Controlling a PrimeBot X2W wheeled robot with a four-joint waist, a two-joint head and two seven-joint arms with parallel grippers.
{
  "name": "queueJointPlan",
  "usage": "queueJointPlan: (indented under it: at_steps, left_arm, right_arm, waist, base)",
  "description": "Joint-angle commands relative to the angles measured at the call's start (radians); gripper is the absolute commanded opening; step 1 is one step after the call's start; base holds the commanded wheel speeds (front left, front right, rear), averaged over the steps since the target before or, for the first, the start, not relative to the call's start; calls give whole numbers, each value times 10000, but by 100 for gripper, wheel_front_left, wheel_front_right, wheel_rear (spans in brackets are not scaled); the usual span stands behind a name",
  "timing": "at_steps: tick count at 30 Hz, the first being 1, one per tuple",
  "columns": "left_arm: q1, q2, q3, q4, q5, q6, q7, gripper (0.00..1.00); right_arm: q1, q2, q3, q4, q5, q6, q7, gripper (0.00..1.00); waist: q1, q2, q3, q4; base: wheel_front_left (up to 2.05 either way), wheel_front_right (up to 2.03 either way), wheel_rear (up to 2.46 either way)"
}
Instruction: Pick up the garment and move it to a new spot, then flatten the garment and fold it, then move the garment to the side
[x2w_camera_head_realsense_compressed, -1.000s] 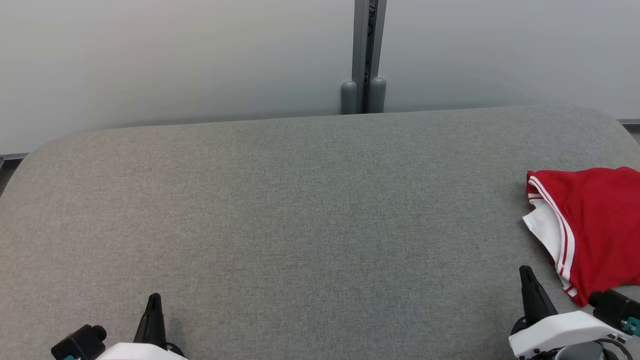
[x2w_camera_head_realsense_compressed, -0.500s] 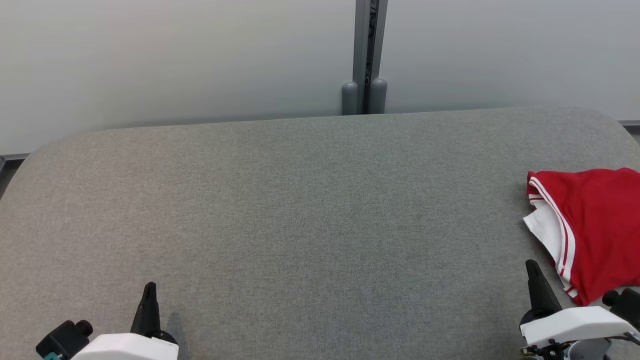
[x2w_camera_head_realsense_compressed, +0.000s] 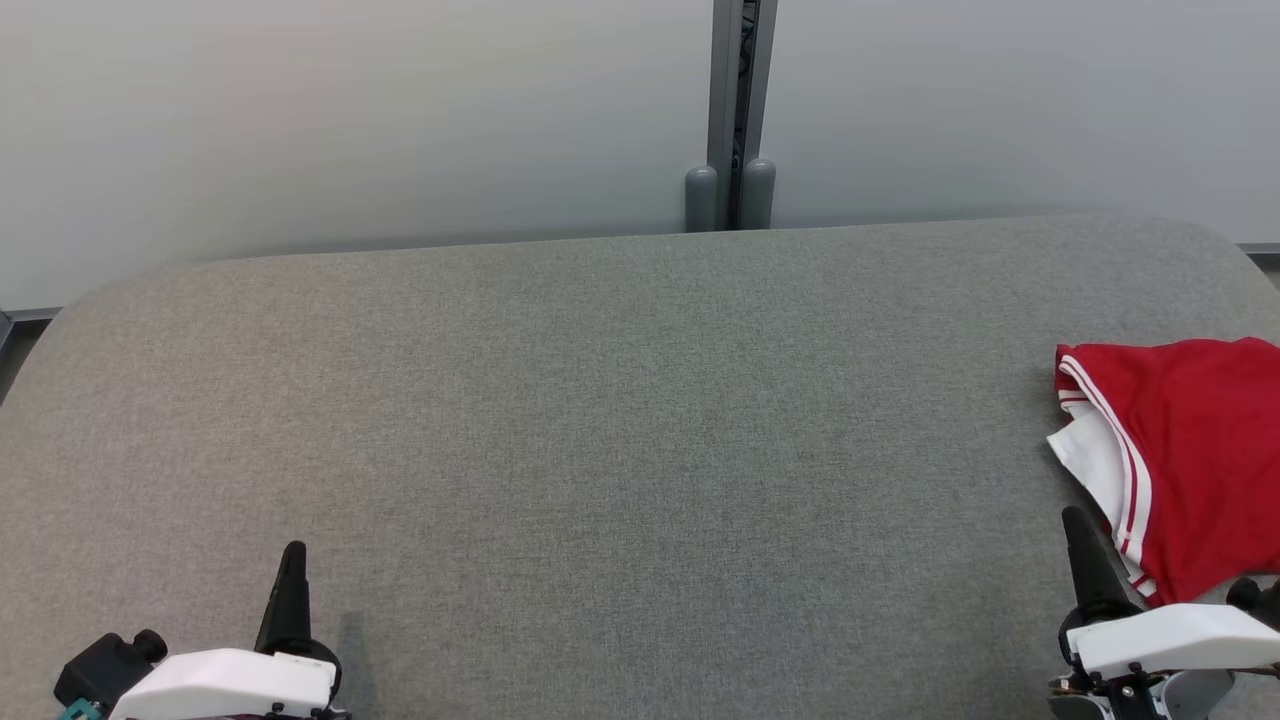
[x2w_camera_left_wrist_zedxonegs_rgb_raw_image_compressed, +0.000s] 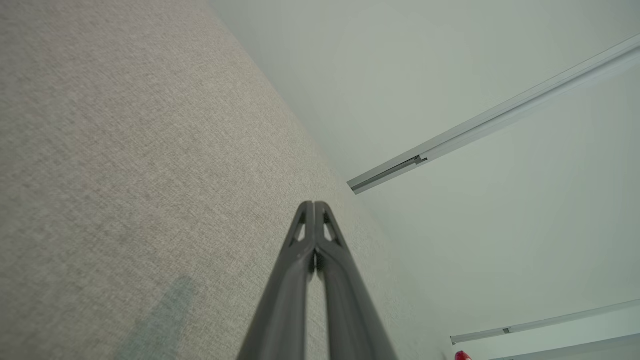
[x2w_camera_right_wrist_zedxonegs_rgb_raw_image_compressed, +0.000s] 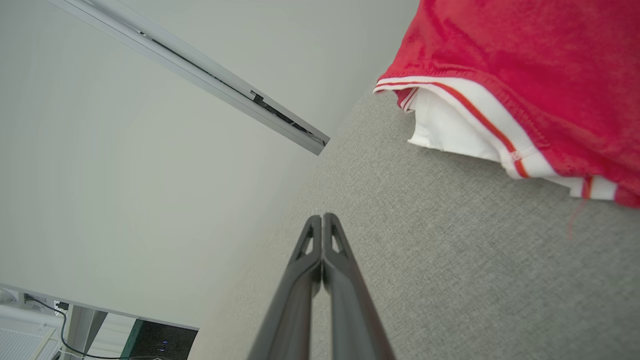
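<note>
The garment (x2w_camera_head_realsense_compressed: 1190, 450) is red with white striped trim and lies bunched at the right edge of the grey padded table (x2w_camera_head_realsense_compressed: 620, 430); the right wrist view shows the garment (x2w_camera_right_wrist_zedxonegs_rgb_raw_image_compressed: 525, 75) at its upper right. My right gripper (x2w_camera_head_realsense_compressed: 1077, 518) stands shut and empty near the front right, just left of the garment's lower hem and apart from it. In the right wrist view the right gripper (x2w_camera_right_wrist_zedxonegs_rgb_raw_image_compressed: 322, 218) has its fingers pressed together. My left gripper (x2w_camera_head_realsense_compressed: 293, 552) is shut and empty at the front left, far from the garment, and the left gripper (x2w_camera_left_wrist_zedxonegs_rgb_raw_image_compressed: 314, 206) hovers over bare cloth.
A pale wall panel with a grey vertical post (x2w_camera_head_realsense_compressed: 738, 110) runs behind the table's far edge. The table's corners are rounded. Wide bare fabric lies between the two grippers.
Both grippers have risen a little and moved away from the front edge and slightly outward, staying shut. The garment lies as before.
</note>
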Motion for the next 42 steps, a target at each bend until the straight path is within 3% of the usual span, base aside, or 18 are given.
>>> queueJointPlan:
  at_steps: [1,42]
  left_arm:
    - [-311,68,76,-158,-254,-113,56,0]
    - [-715,98,424,-623,-3900,-585,1008,0]
  right_arm:
    - [-174,-95,-49,-199,303,1,89,0]
    - [-207,-138,-441,-893,4139,1,1069,0]
  waist:
    - [0,-1,-2,2]
    - [0,-1,-73,61]
  base:
    - [0,0,0]
    - [0,0,0]
